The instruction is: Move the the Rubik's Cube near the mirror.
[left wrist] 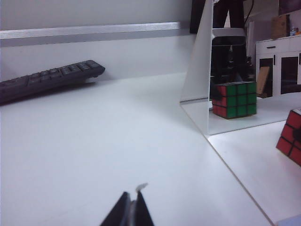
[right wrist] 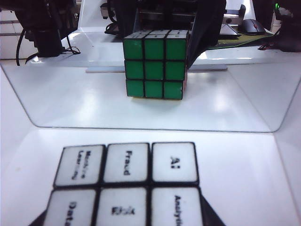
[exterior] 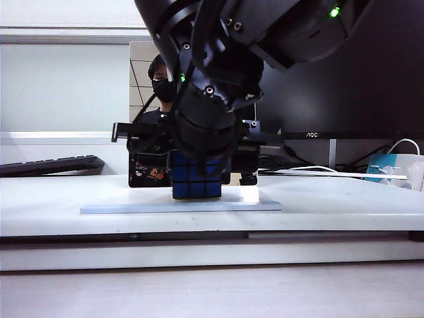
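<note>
**Cube at the mirror's foot, ready to set down**

Directly before the mirror [exterior: 140, 86], the Rubik's Cube [exterior: 196, 179] rests on or just above the white table [exterior: 344, 202], at about 6 o'clock from the right gripper [exterior: 199, 159] that hangs over it in the exterior view. Its white lettered top fills the near part of the right wrist view, and its green-faced reflection stands in the glass beyond, so the cube looks close to the mirror's base already.

To finish well, I judge the arm should settle the cube flat, part the jaws fully, then lift straight up so the fingers do not drag it or knock the glass.

The right gripper's jaws stand partly spread, seemingly clasping the cube's sides. The left gripper [left wrist: 134, 207] idles low over bare table, fingertips together, holding nothing.
</note>
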